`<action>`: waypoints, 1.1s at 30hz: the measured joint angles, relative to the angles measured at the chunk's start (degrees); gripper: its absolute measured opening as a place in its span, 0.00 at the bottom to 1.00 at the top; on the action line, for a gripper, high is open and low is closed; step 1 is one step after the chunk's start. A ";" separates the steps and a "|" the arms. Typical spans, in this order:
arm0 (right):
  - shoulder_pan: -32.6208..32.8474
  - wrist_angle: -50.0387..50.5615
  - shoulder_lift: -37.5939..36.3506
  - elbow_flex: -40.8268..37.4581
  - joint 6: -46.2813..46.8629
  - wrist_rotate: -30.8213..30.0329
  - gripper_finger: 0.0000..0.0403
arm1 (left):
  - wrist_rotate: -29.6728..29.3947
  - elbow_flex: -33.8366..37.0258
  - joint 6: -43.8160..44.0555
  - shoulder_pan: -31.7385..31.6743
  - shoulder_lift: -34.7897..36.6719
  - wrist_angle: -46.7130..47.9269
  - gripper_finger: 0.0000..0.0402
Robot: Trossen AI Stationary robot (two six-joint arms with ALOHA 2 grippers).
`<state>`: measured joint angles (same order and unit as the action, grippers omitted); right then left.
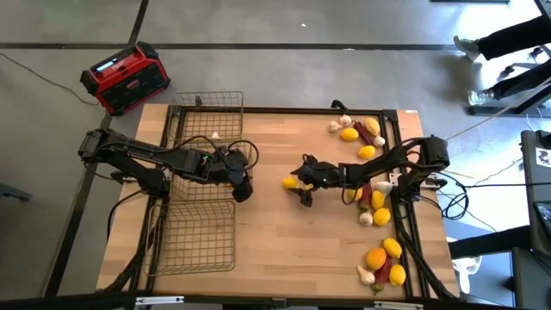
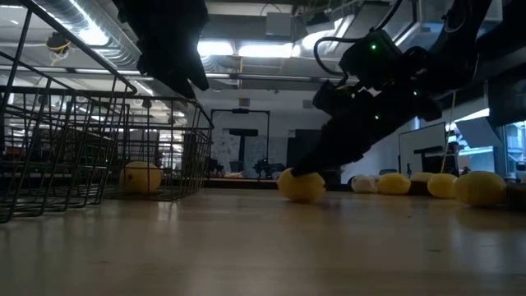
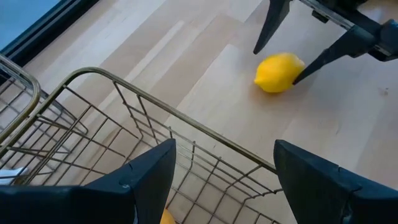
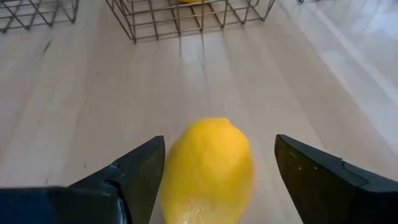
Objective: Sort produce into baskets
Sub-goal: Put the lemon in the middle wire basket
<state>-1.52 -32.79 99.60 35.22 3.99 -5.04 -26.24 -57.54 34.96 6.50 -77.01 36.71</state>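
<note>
One lemon (image 1: 290,182) lies between the spread right claw (image 1: 303,183); left claw (image 1: 244,184) apart over basket (image 1: 212,156).

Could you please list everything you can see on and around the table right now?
lemon: one, yellow, mid-table between the right gripper's open fingers
baskets: three, wire, along the table's left side; one holds a lemon
produce piles: lemons, orange citrus, garlic, red chilies, along the right edge
box: one, red-and-black, on the floor beyond the table's left corner
left gripper: open, over the middle basket's edge
right gripper: open, around the mid-table lemon
</note>
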 joint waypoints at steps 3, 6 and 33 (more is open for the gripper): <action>0.00 1.68 0.01 0.00 0.53 0.00 0.74 | 0.00 0.00 -0.02 0.00 0.00 0.00 0.66; 0.00 3.86 0.01 0.00 0.99 0.05 0.74 | 0.00 0.00 -0.02 0.00 0.00 0.02 0.66; 0.00 5.66 0.03 0.00 -2.98 1.12 0.41 | 0.68 0.00 -0.38 0.38 -0.02 -0.94 0.66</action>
<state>-1.52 -27.14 99.63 35.22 1.02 -3.92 -25.56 -57.54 34.58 6.88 -77.03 35.76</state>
